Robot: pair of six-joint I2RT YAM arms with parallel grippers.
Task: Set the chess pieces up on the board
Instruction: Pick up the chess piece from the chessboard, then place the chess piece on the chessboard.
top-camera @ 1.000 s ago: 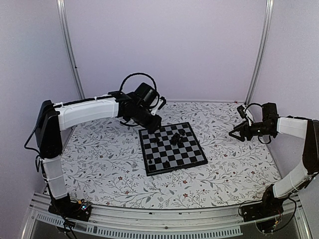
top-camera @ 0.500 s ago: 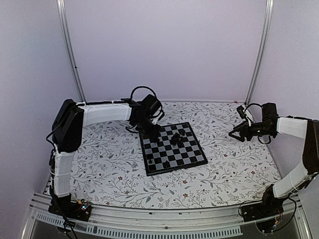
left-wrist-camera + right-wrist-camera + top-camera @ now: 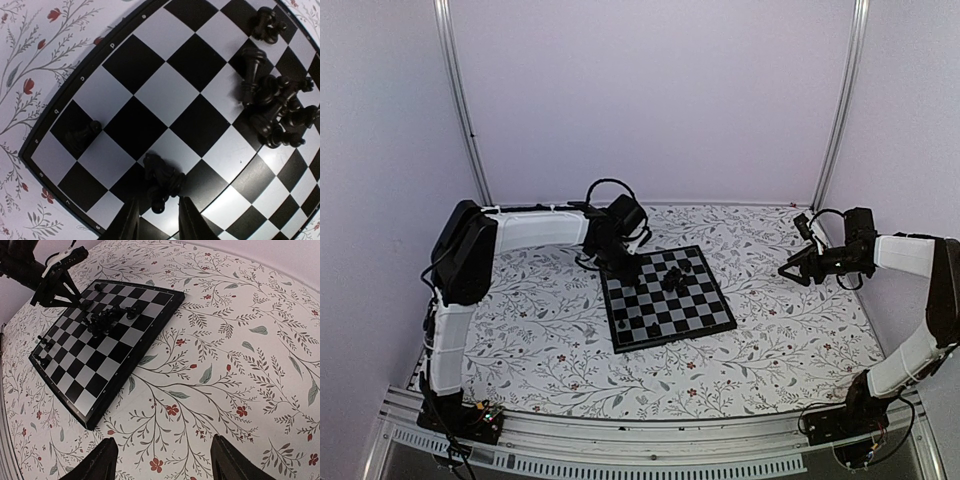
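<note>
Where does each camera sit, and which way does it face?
Top external: high behind the bases, looking down on the black-and-grey checked chessboard; left arm, right arm show.
Left wrist: close above the board's corner, facing down; left pincer tips flank a small black chess piece.
Right wrist: right of the board, looking across at it; right pincer tips show.
All three share the board.

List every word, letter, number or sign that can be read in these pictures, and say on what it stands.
"c": white letter on the black border of the board, left wrist view.
"d" and "b", seen upside down: same border, less sure.
Other border marks: too small to read.
Elsewhere: none.
</note>
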